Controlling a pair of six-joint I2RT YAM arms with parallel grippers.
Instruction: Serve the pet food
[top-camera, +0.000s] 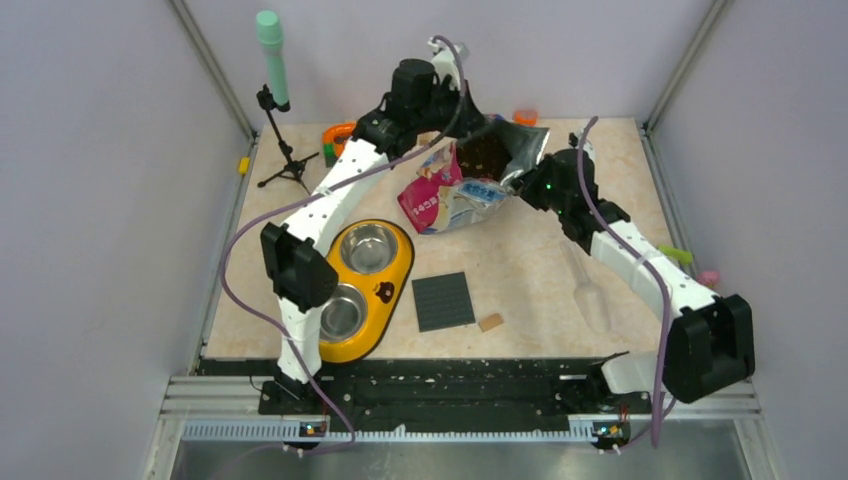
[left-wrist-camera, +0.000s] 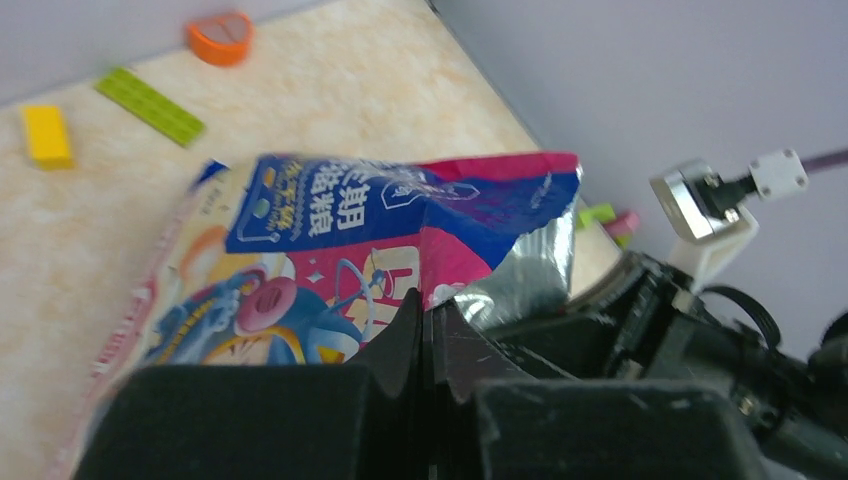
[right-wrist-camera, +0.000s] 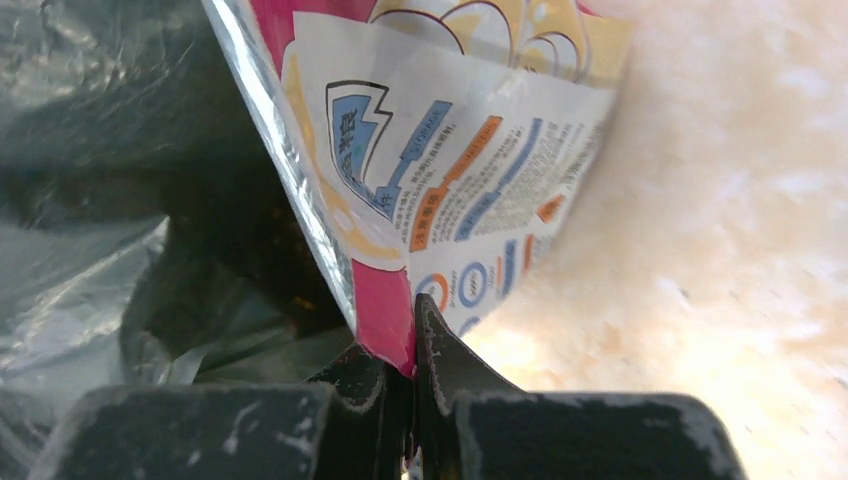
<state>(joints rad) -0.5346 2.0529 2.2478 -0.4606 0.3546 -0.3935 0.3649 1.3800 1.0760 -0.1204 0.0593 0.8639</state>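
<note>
The glossy blue-pink cat bag (top-camera: 445, 195) lies at the back middle of the table with its mouth pulled open. Brown pet food (top-camera: 487, 152) shows inside the mouth. My left gripper (top-camera: 466, 128) is shut on the bag's far rim; in the left wrist view the gripper (left-wrist-camera: 430, 305) pinches the bag's edge (left-wrist-camera: 330, 240). My right gripper (top-camera: 518, 182) is shut on the near rim; in the right wrist view the gripper (right-wrist-camera: 405, 335) clamps the pink edge of the bag (right-wrist-camera: 450, 170). The silver inside (right-wrist-camera: 90, 250) is dark there, and I can barely make out the kibble.
A yellow feeder (top-camera: 398, 285) with two steel bowls (top-camera: 368, 247) stands at front left. A dark square mat (top-camera: 443, 300), a small tan block (top-camera: 490, 322) and a clear scoop (top-camera: 590, 295) lie in front. A tripod (top-camera: 280, 150) and toy bricks (left-wrist-camera: 150, 105) are at back left.
</note>
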